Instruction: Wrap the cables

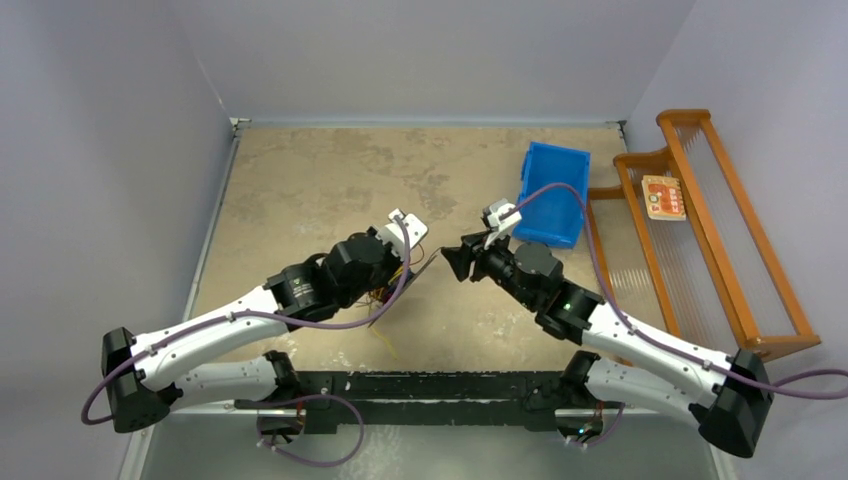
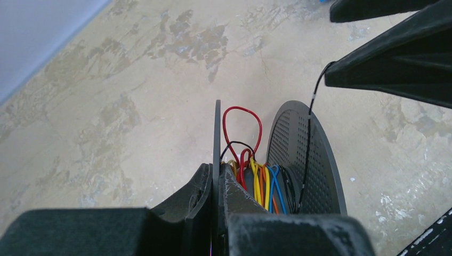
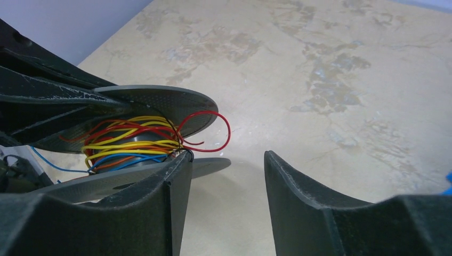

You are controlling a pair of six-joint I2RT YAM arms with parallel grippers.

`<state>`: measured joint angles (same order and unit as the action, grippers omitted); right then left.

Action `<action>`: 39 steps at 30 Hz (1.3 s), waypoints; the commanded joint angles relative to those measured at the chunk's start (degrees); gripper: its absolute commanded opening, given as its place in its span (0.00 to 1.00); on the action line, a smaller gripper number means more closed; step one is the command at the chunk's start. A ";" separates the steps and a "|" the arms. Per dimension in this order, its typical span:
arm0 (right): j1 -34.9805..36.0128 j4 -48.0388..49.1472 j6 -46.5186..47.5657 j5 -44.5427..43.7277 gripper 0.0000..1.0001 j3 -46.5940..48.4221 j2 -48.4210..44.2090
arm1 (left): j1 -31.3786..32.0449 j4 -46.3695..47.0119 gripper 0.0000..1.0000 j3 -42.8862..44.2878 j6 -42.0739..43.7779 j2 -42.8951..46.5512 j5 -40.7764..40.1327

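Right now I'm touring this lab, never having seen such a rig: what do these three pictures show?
Two white-and-black robot arms stand at a mottled beige table. One picture looks down from above; the other two come from cameras on each wrist. The left gripper is shut on one flange of a dark round two-flanged spool, wound with thin red, yellow, orange and blue cables. The right gripper stands open beside it, holding nothing. A blue plastic bin and an orange wooden rack sit at the right.
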<state>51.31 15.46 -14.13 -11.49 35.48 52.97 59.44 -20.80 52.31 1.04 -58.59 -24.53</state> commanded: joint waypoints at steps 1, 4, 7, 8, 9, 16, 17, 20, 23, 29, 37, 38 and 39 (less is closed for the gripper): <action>0.02 -1.24 1.06 -4.65 0.56 2.37 -3.07 | 0.21 4.36 0.00 4.57 2.12 -0.39 -3.13; 0.02 -2.34 0.99 -5.60 0.57 2.44 -4.01 | 0.23 4.13 0.00 5.43 2.38 -0.83 -3.36; 0.00 -3.32 0.91 -6.30 0.58 2.36 -4.39 | 0.23 4.05 0.00 6.10 2.41 -0.83 -3.24; -0.03 -3.54 0.87 -6.47 0.59 2.19 -4.44 | 0.18 4.07 0.00 6.19 2.37 -0.71 -3.10; 0.01 -3.66 0.86 -6.52 0.59 2.07 -4.43 | 0.23 3.97 0.00 6.39 2.24 -0.57 -2.58; -0.05 -5.86 1.08 -7.43 0.61 1.84 -2.97 | 0.23 3.50 0.00 6.95 1.49 0.80 0.04; 0.01 -6.08 1.04 -7.37 0.62 1.72 -2.72 | 0.24 3.56 0.00 6.93 1.36 1.10 0.17; 0.00 -6.76 0.87 -7.02 0.67 0.76 -1.71 | 0.16 3.30 0.00 7.01 1.12 1.53 -0.25; -0.03 -7.54 0.26 -5.71 0.72 -0.02 -0.74 | 0.19 2.86 0.00 7.11 1.07 1.98 -1.05; 0.02 -7.89 -0.62 -2.42 0.79 -2.13 -0.88 | 0.24 1.85 0.00 7.28 1.34 2.47 -2.66; 0.00 -7.63 -2.23 -0.09 0.80 -3.78 -3.08 | 0.19 1.16 0.00 8.57 1.45 -0.66 -8.31; 0.02 -7.91 -2.33 -0.30 0.80 -3.72 -3.32 | 0.21 1.18 0.00 8.76 1.76 -1.18 -9.18; -0.03 -8.21 -2.45 -0.51 0.79 -3.61 -3.59 | 0.19 1.35 0.00 8.95 2.17 -1.75 -10.07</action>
<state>51.31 6.22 -15.20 -12.43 31.53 51.33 59.44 -23.31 57.10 2.24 -59.35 -28.97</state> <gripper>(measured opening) 0.794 0.029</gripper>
